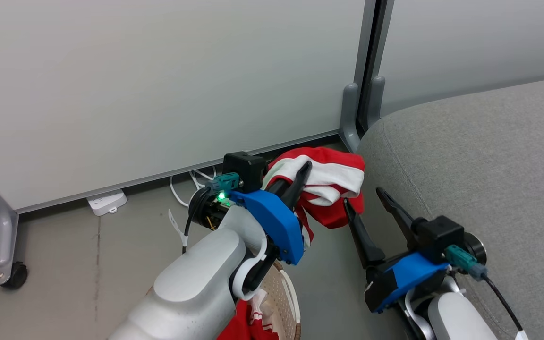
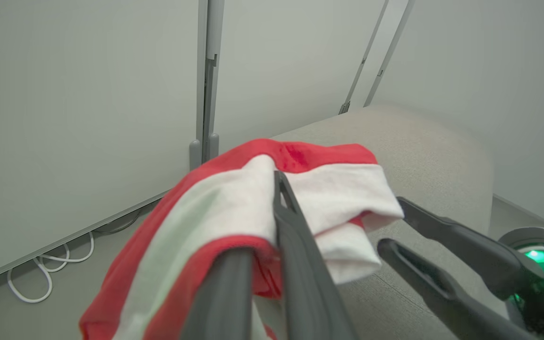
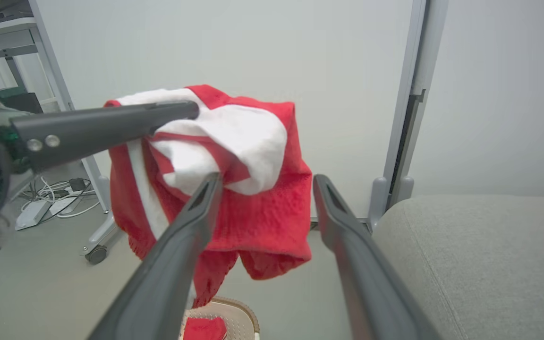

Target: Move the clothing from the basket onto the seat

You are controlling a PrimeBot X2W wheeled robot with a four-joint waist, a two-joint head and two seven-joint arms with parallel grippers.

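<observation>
In the head view, the left gripper (image 1: 300, 175) sits mid-frame, clamped on the held garment (image 1: 331, 186), which hangs in the air just left of the seat (image 1: 480, 156). The right gripper (image 1: 364, 202) at lower right is spread and empty. At the bottom edge the basket (image 1: 287, 295) holds the second garment (image 1: 243, 326).

In the left wrist view, the held garment (image 2: 206, 212) drapes over the left gripper (image 2: 258, 226), folding limply. It looks light, soft and not fragile. The right gripper (image 2: 395, 225) is at lower right, over the seat (image 2: 432, 146).

In the right wrist view, the held garment (image 3: 262, 212) sags at centre between the parted fingers of the right gripper (image 3: 266, 182). A pinch through the bunched white band should hold best, since a single thin edge could slide out. The basket (image 3: 241, 315) is at the bottom and the seat (image 3: 480, 245) at lower right.
</observation>
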